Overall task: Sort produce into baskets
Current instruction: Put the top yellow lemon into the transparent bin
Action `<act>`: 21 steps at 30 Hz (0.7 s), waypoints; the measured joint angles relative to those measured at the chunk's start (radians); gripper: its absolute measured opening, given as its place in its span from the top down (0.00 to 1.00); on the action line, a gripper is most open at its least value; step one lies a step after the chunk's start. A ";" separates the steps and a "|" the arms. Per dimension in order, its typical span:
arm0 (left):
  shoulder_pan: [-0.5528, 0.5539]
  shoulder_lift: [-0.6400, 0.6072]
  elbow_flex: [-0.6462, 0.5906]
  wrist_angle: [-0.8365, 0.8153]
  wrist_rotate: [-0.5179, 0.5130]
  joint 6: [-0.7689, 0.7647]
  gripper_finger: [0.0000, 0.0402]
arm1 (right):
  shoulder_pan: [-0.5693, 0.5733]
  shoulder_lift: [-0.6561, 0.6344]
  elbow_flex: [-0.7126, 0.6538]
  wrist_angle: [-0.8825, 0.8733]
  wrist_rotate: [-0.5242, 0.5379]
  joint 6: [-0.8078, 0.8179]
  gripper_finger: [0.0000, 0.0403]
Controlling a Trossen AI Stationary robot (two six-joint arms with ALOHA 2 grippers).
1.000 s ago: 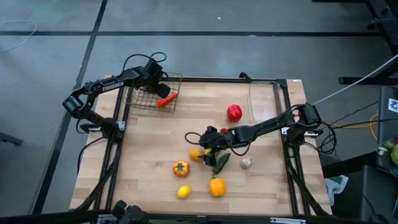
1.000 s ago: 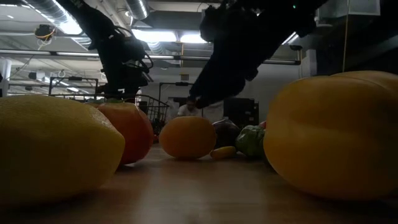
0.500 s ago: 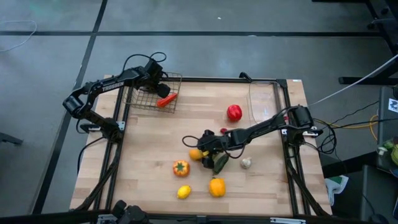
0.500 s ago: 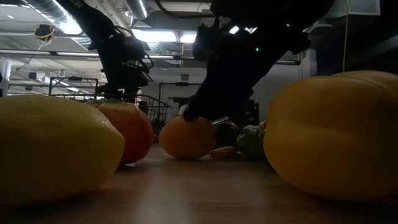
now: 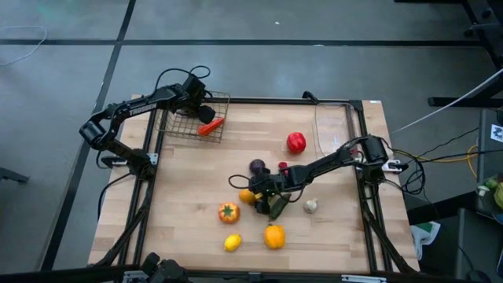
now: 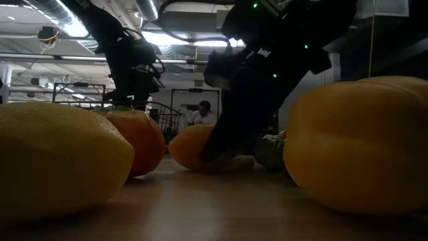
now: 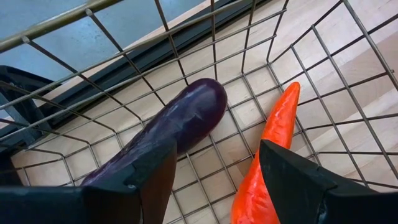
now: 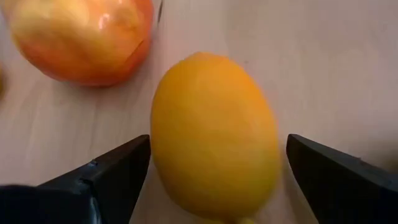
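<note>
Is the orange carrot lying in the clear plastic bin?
No, the carrot lies in the wire basket, beside a purple eggplant.

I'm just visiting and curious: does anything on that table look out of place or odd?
Not really: the carrot lies inside the wire basket. Nothing looks spilled or damaged.

In the low view the right arm [image 6: 267, 73] hides part of the orange [image 6: 190, 147]. The lemon [image 6: 57, 164] and yellow pepper [image 6: 361, 144] run off the edges. A person [image 6: 200, 114] far back is too small to make out.
</note>
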 joint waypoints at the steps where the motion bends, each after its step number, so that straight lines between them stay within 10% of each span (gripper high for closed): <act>1: 0.000 0.000 0.000 0.000 0.000 0.000 0.44 | 0.000 0.005 0.000 -0.003 -0.001 0.002 0.08; 21: 0.000 0.000 0.000 0.000 0.000 0.001 0.44 | -0.001 -0.064 0.000 -0.010 -0.034 0.019 0.37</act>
